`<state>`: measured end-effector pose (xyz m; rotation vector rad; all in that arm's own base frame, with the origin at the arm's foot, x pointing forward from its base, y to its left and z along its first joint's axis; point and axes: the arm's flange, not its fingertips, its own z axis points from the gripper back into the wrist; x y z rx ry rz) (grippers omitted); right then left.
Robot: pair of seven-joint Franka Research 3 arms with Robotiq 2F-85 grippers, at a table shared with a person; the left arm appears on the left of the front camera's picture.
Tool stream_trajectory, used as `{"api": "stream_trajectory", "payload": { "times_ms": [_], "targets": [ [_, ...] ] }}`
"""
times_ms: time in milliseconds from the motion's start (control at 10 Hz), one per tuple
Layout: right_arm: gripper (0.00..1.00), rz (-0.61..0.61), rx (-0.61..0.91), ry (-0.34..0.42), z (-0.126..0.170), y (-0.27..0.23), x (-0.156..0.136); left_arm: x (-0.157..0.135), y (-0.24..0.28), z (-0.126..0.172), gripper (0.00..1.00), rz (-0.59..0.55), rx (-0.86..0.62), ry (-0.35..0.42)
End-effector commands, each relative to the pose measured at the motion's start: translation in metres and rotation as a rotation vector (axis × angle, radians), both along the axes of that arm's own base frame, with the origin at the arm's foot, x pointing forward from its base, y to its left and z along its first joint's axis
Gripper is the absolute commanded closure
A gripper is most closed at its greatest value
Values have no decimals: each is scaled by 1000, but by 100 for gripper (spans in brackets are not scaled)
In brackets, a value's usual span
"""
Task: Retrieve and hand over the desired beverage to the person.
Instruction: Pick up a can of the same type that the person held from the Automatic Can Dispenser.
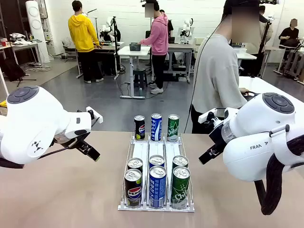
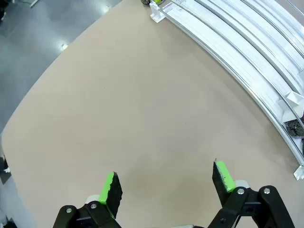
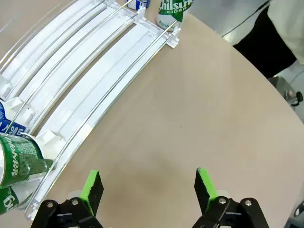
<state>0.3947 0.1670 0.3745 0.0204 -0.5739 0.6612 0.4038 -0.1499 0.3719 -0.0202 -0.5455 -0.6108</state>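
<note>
grey-shirted, dark-trousered standing person (image 1: 216, 76)

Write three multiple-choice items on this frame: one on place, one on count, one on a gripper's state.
1. Seen from the front, which lane of the rack holds the green cans? A left B middle C right
2. How many cans stand in the rack? A six B nine C twelve
3. The left gripper is: A open over bare table B shut on a can C shut, empty
Key: 1 C, the green cans line the right lane; 2 B, three stand at the far end and six at the near end; 3 A, its jaws stand apart with nothing between.
</note>
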Motion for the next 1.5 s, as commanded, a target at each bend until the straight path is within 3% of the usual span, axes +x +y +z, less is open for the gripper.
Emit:
{"api": "stream_trajectory", "payload": {
  "times_ms": [0, 1400],
  "targets": [
    [0, 0, 0, 0, 0, 0, 0, 0, 0, 0, 0, 0, 0, 0],
    [0, 0, 0, 0, 0, 0, 0, 0, 0, 0, 0, 0, 0, 0]
  ]
}}
